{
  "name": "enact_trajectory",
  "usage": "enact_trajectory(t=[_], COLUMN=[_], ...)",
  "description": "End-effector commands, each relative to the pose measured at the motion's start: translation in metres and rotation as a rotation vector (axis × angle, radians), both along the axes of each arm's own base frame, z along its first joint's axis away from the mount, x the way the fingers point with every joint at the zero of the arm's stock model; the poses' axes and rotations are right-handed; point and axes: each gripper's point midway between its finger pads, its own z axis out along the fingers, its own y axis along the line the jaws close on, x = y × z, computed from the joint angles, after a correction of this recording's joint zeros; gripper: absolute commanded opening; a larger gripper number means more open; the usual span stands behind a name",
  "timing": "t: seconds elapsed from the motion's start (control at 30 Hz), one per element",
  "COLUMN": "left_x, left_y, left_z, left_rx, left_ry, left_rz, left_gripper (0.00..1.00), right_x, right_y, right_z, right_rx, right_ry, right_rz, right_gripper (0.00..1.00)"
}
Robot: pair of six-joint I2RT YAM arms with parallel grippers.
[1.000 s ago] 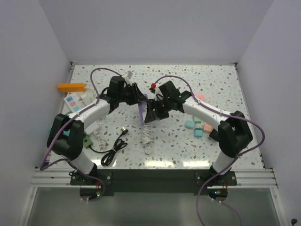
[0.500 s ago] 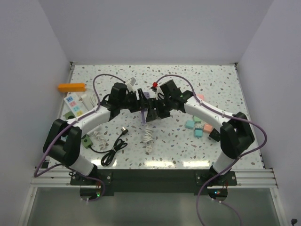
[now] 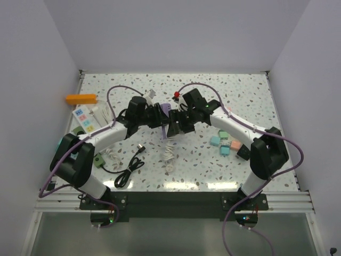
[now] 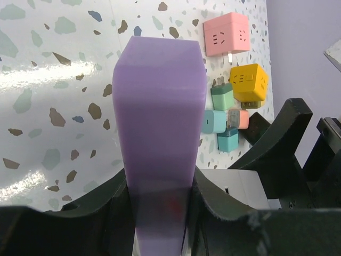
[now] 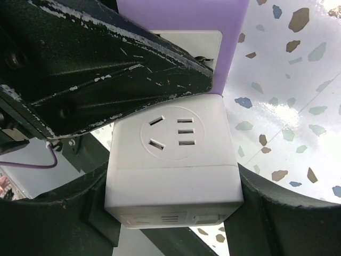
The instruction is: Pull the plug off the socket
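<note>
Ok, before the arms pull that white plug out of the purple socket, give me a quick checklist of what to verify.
1. Left gripper clamped on purple socket: ok.
2. Right gripper clamped on white plug, held on both sides: ok.
3. Plug seated flush against the socket, nothing separated yet: ok.
4. Coiled white cable below free to follow: cannot tell.
5. Loose adapters on the table lie away from both grippers: ok.
</note>
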Motion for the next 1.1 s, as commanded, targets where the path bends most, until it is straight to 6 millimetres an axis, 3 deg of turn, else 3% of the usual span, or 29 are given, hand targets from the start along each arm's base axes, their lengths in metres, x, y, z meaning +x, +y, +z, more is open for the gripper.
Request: enact_trajectory(t=[0.0, 0.07, 0.13, 0.2, 0.23, 0.33, 0.5, 0.6, 0.7, 0.8, 0.87, 0.93, 0.97, 1.07], left_x=[0.006, 0.010, 0.010, 0.015, 0.010, 0.009, 0.011, 0.016, 0.023, 0.034, 0.047, 0.063, 0.068, 0.089], left_y=[-0.007, 0.003, 0.014, 0.025, 0.031, 0.036, 0.037, 0.034, 0.031, 0.035, 0.041, 0.064, 0.089, 0.129], left_z=[-0.004, -0.021, -0.038, -0.045, -0.055, -0.062, -0.064, -0.058, -0.039, -0.010, 0.021, 0.041, 0.038, 0.048], left_rx=[0.050, 0.122, 0.183, 0.216, 0.244, 0.290, 0.315, 0.310, 0.283, 0.254, 0.236, 0.249, 0.290, 0.382], left_ry=[-0.032, -0.027, 0.004, -0.002, 0.035, 0.036, 0.039, 0.027, -0.009, -0.050, -0.106, -0.111, -0.078, -0.074], left_rz=[-0.013, 0.011, 0.029, 0.041, 0.039, 0.025, 0.007, 0.006, 0.016, 0.041, 0.068, 0.118, 0.141, 0.176], left_gripper=[0.00, 0.00, 0.00, 0.00, 0.00, 0.00, 0.00, 0.00, 0.00, 0.00, 0.00, 0.00, 0.00, 0.00], right_x=[0.016, 0.021, 0.013, 0.013, 0.016, 0.007, -0.010, -0.010, 0.007, 0.029, 0.043, 0.055, 0.059, 0.071], right_y=[0.016, 0.007, -0.010, -0.039, -0.061, -0.094, -0.099, -0.103, -0.126, -0.164, -0.189, -0.203, -0.207, -0.216], right_z=[0.060, 0.063, 0.071, 0.080, 0.106, 0.122, 0.116, 0.115, 0.103, 0.079, 0.063, 0.040, 0.031, -0.001], right_rx=[0.137, 0.113, 0.081, 0.080, 0.120, 0.121, 0.079, 0.063, -0.064, -0.279, -0.401, -0.462, -0.473, -0.524], right_ry=[-0.134, -0.140, -0.133, -0.114, -0.171, -0.216, -0.158, -0.167, -0.194, -0.194, -0.184, -0.122, -0.104, 0.005], right_rz=[-0.009, -0.047, -0.062, -0.120, -0.172, -0.208, -0.136, -0.155, -0.271, -0.436, -0.553, -0.625, -0.636, -0.670], right_gripper=[0.00, 0.00, 0.00, 0.00, 0.00, 0.00, 0.00, 0.00, 0.00, 0.00, 0.00, 0.00, 0.00, 0.00])
